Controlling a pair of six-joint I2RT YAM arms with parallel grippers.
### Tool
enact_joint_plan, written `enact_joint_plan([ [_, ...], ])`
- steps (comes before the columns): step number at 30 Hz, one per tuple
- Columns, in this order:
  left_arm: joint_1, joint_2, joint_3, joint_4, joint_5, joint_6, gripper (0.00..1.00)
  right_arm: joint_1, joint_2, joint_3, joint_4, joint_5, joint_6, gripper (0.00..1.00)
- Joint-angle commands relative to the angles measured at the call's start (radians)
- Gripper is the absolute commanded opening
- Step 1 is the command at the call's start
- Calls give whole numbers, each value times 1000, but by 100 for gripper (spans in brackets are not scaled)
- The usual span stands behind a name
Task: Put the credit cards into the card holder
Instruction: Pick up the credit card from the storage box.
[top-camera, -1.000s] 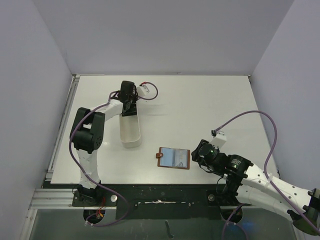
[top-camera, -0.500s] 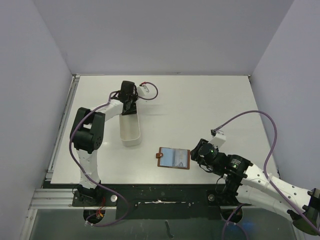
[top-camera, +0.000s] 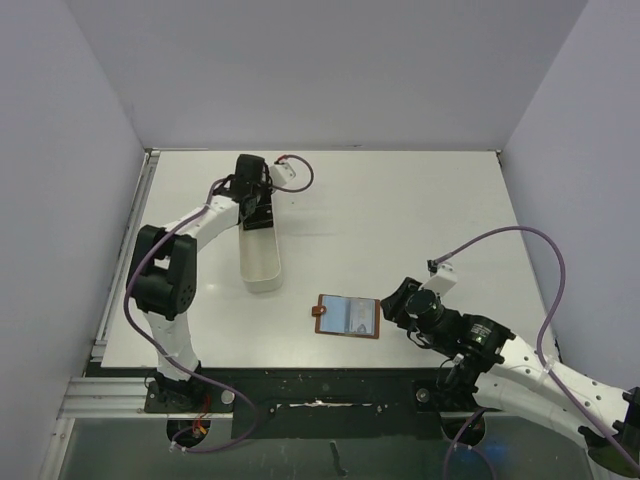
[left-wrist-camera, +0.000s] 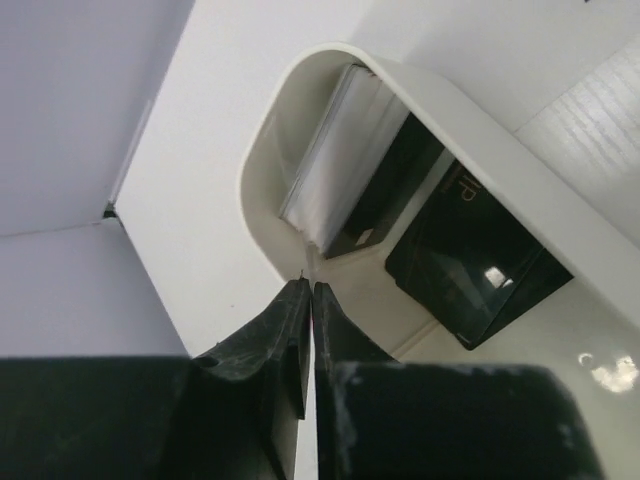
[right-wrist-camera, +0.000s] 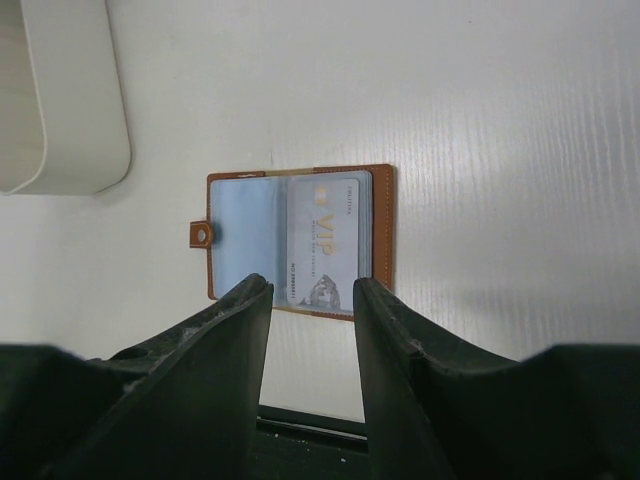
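Observation:
The card holder (top-camera: 348, 316) lies open near the table's front edge, brown with pale blue pockets (right-wrist-camera: 245, 235), and a pale VIP card (right-wrist-camera: 322, 240) sits in its right pocket. My right gripper (right-wrist-camera: 310, 285) hovers open just beside its right edge with nothing between the fingers. My left gripper (top-camera: 254, 210) reaches into the far end of the white tray (top-camera: 260, 262). Its jaws (left-wrist-camera: 310, 283) are shut on the thin lower edge of a pale credit card (left-wrist-camera: 340, 150) that leans on the tray wall. Two dark credit cards (left-wrist-camera: 470, 260) lie beside it.
The long white oval tray (left-wrist-camera: 480, 130) stands left of centre, and its corner shows in the right wrist view (right-wrist-camera: 70, 100). Walls enclose the table on three sides. A metal rail (top-camera: 300, 385) runs along the near edge.
The left jaws have closed from part open onto the pale card. The left arm's elbow has swung left. The right arm has shifted slightly, its jaws unchanged.

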Motion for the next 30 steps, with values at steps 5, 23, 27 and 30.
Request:
enact_joint_plan([
  [5,13,-189,-19,-46,14,-170,0,8,-31,9,66,22,-49,40],
  [23,48,-489,-115,-145,686,-912,0,10,-67,94,246,-30,-166,42],
  [27,39,-573,-319,120,975,-1243,0,11,-2,148,277,-82,-190,43],
  [30,15,-601,-438,325,1099,-1455,0,12,31,138,370,-144,-196,43],
])
